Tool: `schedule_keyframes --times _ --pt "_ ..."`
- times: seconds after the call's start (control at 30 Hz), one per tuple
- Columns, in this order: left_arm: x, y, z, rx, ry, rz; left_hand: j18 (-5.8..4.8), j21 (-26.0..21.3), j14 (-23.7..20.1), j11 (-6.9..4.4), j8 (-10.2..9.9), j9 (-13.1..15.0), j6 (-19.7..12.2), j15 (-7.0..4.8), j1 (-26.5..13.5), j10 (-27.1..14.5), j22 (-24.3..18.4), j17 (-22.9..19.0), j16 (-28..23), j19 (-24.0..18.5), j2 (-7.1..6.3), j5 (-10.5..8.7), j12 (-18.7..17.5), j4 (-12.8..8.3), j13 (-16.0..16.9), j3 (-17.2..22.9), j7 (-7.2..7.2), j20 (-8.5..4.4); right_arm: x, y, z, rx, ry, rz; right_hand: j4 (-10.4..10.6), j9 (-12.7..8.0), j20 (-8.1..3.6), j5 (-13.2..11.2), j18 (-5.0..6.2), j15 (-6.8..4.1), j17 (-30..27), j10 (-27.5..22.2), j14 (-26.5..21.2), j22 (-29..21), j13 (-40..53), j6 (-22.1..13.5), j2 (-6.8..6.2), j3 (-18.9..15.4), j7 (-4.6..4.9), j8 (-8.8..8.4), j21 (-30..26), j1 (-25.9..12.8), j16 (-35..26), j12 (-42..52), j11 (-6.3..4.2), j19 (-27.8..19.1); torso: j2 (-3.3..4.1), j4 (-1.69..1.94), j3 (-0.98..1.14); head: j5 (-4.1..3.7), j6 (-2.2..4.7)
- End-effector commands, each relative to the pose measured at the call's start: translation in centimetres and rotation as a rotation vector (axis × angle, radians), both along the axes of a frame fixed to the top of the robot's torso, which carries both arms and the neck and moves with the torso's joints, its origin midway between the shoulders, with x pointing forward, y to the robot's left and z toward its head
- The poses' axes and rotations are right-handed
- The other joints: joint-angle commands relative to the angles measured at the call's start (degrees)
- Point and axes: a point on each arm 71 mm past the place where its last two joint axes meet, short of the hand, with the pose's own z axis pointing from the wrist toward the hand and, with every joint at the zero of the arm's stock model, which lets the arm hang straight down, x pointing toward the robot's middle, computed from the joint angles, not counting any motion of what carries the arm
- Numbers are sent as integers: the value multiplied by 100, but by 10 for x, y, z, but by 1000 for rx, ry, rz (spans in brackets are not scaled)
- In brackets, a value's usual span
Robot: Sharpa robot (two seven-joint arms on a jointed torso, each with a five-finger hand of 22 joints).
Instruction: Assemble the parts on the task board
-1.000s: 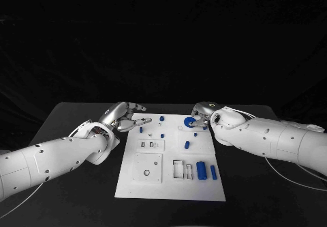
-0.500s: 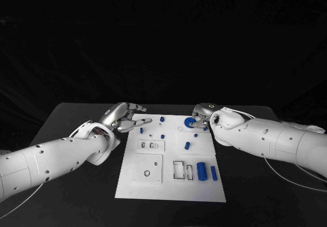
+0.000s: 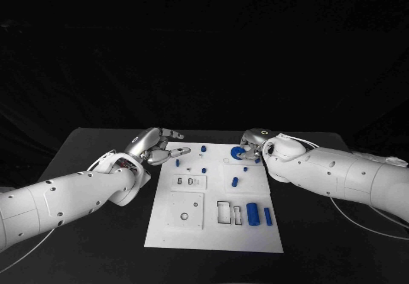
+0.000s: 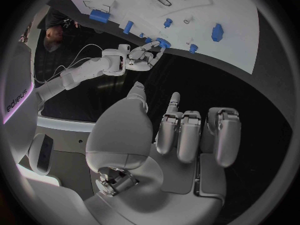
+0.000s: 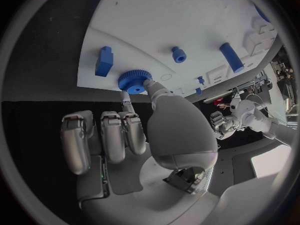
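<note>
The white task board (image 3: 213, 231) lies in the middle of the black table. At its far right corner my right hand (image 3: 252, 145) pinches a blue toothed gear (image 3: 235, 154) between thumb and a finger, low on the board; the right wrist view shows the gear (image 5: 132, 81) gripped at its rim. My left hand (image 3: 156, 147) hovers over the board's far left corner with its fingers half bent and nothing in them. The left wrist view shows this hand (image 4: 181, 135) empty too. A small blue peg (image 3: 177, 161) stands just beside it.
Further blue parts are on the board: a peg (image 3: 204, 148) at the far edge, small pieces (image 3: 234, 181) in the middle, a thick cylinder (image 3: 252, 213) and a bar (image 3: 266, 216) near right. Rectangular slots (image 3: 222, 212) and a square plate (image 3: 185, 209) lie nearer me.
</note>
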Motion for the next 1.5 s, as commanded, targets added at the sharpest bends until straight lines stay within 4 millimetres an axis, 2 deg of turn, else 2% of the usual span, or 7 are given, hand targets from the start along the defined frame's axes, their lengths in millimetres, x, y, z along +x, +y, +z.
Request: schedule_keyframes --times 0.03,0.23,0.47,0.6,0.87,1.23,1.5 --pt "-1 -2 1 3 -8 -11 -43 14 597 32 -30 -5 27 19 -14 585 1509 1510 15 603 61 -19 15 -5 1506 32 -7 49 0 0 -3 -20 23 -4 -26 -19 37 27 -83 9 1507 601 597 1509 1509 -40 -16 26 12 -49 26 -48 35 38 30 600 2 0 2 5 -9" --pt "-1 -2 1 3 -6 -10 -43 14 597 30 -30 -5 46 18 0 585 1509 1510 15 603 88 -18 15 -4 1506 30 -11 54 0 0 -3 -22 30 -8 -79 -102 20 24 -83 -16 1507 601 597 1509 1509 -270 -39 54 -47 -174 26 -84 35 38 -16 600 1 0 3 0 -18" --pt "0 -3 1 3 -6 -10 -43 14 597 30 -30 -5 46 18 0 585 1509 1510 15 603 88 -18 15 -4 1506 30 -11 54 0 1 -3 -24 33 -10 -131 -151 -10 71 -83 -52 1507 601 597 1509 1509 -387 -19 100 -102 -166 26 -85 35 38 -66 600 2 -1 4 4 -6" --pt "0 -3 1 3 -6 -10 -43 14 597 30 -30 -5 46 18 0 585 1509 1510 15 603 88 -18 15 -4 1506 30 -11 54 0 1 -3 -24 30 -9 -224 -146 -76 202 -83 -124 1507 601 597 1509 1509 -214 51 230 -224 -107 26 -29 35 38 -179 600 3 -4 1 2 -4" --pt "0 -3 1 5 -8 -10 -43 14 597 28 -32 -5 53 17 6 585 1509 1510 15 603 100 -18 15 -3 1506 28 -12 57 -1 1 -2 -16 18 0 -425 -108 -204 404 -83 -250 1507 601 597 1509 1509 346 143 507 -355 35 26 57 35 38 -309 600 2 -1 1 -3 -1" --pt "-1 -2 1 7 -10 -10 -43 14 597 28 -33 -6 57 16 11 585 1509 1510 15 603 107 -17 15 -4 1506 26 -13 59 -2 -1 -2 44 24 -11 -538 -100 -243 456 -83 -285 1507 601 597 1509 1509 626 145 602 -360 82 26 67 35 38 -322 600 0 0 2 14 -2" --pt "-1 0 1 8 -11 -6 -43 14 597 28 -33 -6 57 16 11 585 1509 1510 15 603 107 -17 15 -4 1506 26 -13 59 -2 -6 -3 204 57 -72 -594 -96 -252 405 -83 -285 1507 601 597 1509 1509 811 131 621 -324 108 26 37 35 38 -296 600 -5 -3 4 30 7"
